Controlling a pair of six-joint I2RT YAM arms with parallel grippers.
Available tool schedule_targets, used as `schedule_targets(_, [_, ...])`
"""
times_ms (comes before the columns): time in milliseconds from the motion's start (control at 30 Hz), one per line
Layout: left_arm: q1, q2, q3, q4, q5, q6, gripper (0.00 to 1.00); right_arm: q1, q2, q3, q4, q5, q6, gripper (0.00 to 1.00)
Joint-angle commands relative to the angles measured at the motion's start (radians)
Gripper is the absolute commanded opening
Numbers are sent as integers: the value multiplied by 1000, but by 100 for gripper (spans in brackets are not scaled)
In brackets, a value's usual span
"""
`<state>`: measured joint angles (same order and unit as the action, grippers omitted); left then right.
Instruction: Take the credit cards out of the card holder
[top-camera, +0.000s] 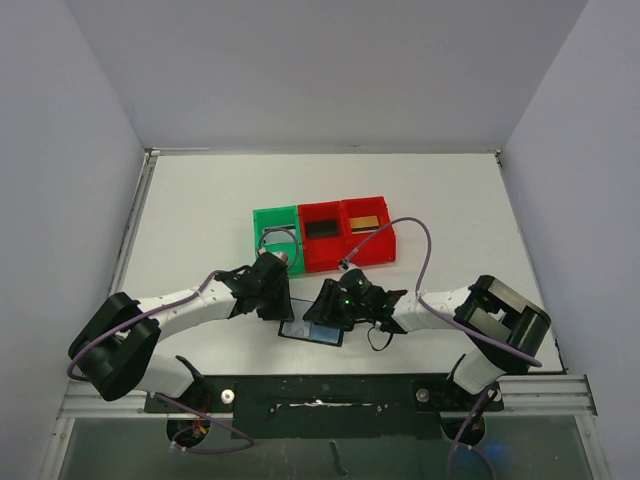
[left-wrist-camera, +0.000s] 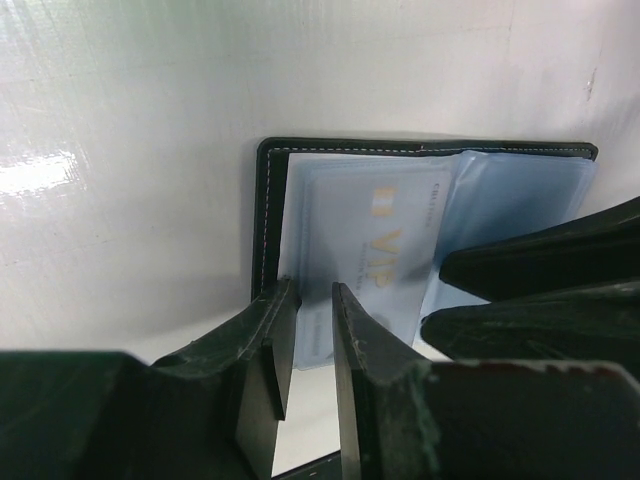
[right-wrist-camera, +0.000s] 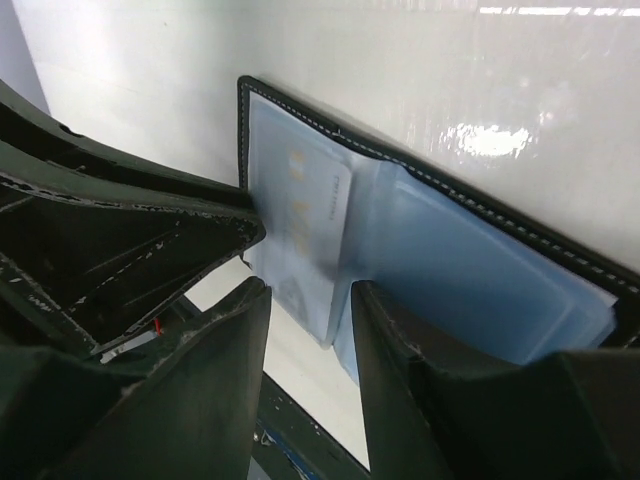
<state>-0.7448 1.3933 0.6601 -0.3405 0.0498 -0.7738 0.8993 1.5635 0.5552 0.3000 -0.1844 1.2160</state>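
Observation:
The card holder (top-camera: 312, 333) lies open on the table near the front edge, a black wallet (left-wrist-camera: 268, 215) with grey-blue sleeves (right-wrist-camera: 480, 290). A silvery-grey credit card (left-wrist-camera: 375, 255) marked VIP sticks partly out of the left sleeve (right-wrist-camera: 305, 235). My left gripper (left-wrist-camera: 312, 292) stands at the holder's left edge, its jaws a narrow gap apart with nothing clamped between them. My right gripper (right-wrist-camera: 310, 295) is open, and its fingers straddle the card's lower corner and the sleeve fold. A black card (top-camera: 322, 228) and a gold card (top-camera: 367, 222) lie in the red bins.
A green bin (top-camera: 277, 238) and two red bins (top-camera: 345, 212) stand in a row behind the grippers. The two grippers (top-camera: 283, 300) (top-camera: 332, 312) crowd close together over the holder. The right gripper's fingers (left-wrist-camera: 540, 290) show at the right of the left wrist view.

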Motion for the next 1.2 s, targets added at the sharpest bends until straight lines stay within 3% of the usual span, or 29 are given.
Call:
schedule_targets(0, [-4,-20,1,20,8,-2,21,43,17,67,-156,105,18,40])
schedule_targets(167, [-4,-20,1,28,20,-4,21,62,19,73,-172,134,30,38])
schedule_targets(433, [-4,-14,-38,68,88,6,21,45,56,35,70,35,39,31])
schedule_targets(700, [-4,-26,-59,83,98,-1,21,-21,27,-86,320,-62,63,0])
schedule_targets(733, [-5,-23,-58,83,97,-1,20,-26,22,-97,337,-71,64,0])
schedule_targets(933, [-4,-22,-46,55,64,2,16,-54,-33,-141,327,-79,50,0])
schedule_targets(1167, [-4,-7,-42,52,51,2,11,-72,-102,-144,203,-59,3,0])
